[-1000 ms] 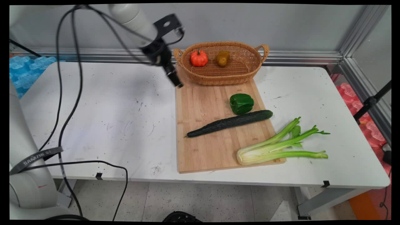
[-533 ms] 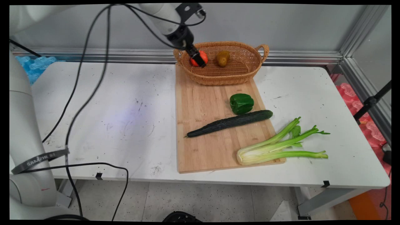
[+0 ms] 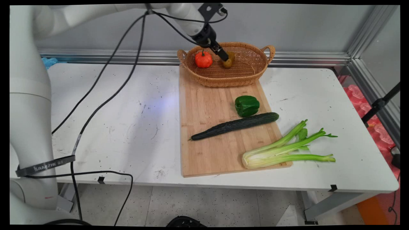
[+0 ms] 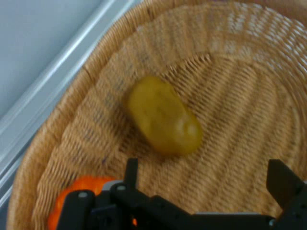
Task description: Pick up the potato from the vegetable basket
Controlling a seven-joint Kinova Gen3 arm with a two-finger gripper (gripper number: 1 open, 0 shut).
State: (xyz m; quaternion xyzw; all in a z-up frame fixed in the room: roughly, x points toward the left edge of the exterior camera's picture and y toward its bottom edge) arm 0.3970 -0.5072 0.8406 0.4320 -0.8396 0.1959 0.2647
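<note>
1. Nearest the camera, a bunch of celery (image 3: 281, 150) lies on its side, its pale root end on the near right corner of the cutting board (image 3: 207, 143) and its leafy stalks running out over the white table (image 3: 111, 121). It is longer than the room left on the board, which looks to be why it overhangs.
2. Just behind it a long dark cucumber (image 3: 235, 126) lies slantwise across the board, probably because that angle lets its whole length rest on the wood.
3. A green bell pepper (image 3: 246, 105) sits just beyond the cucumber's thick end, close beside it. I cannot tell whether they touch.
4. At the board's far end a wicker basket (image 3: 252, 68) stands partly on the wood, near the wall. Its raised sides keep the round things inside from rolling off.
5. In the basket are a small orange pumpkin (image 3: 203, 59) on the left and a yellow-brown potato (image 4: 164, 116) just to its right, apart from each other on the woven floor.
6. The gripper (image 4: 206, 184) hangs over the basket, slanting down from the upper left, with the potato closest to it. In the hand view the fingers (image 4: 283, 184) stand wide apart with nothing between them, and the potato lies ahead, untouched.
</note>
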